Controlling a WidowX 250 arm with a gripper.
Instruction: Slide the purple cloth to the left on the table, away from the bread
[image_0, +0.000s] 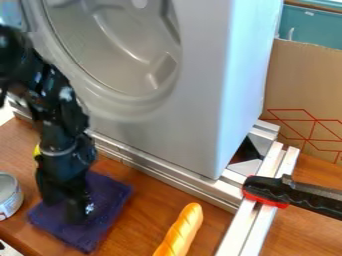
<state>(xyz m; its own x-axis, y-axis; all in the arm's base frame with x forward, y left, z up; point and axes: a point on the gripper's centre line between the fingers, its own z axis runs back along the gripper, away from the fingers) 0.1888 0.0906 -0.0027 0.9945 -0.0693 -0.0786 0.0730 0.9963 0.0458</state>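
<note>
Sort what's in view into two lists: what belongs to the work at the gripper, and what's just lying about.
At the work:
- gripper, down at the cloth
- dark purple cloth, under the gripper

Lying about:
- can, at the left edge
- toy bread loaf, right of the cloth
- black-and-red clamp, on the metal rails

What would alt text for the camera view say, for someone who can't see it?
A black robot arm's tool hangs at a dark purple cloth on a wooden table, between a can and a golden bread loaf. Behind stands a big grey casing with a round recess, beside metal rails and cardboard.
</note>
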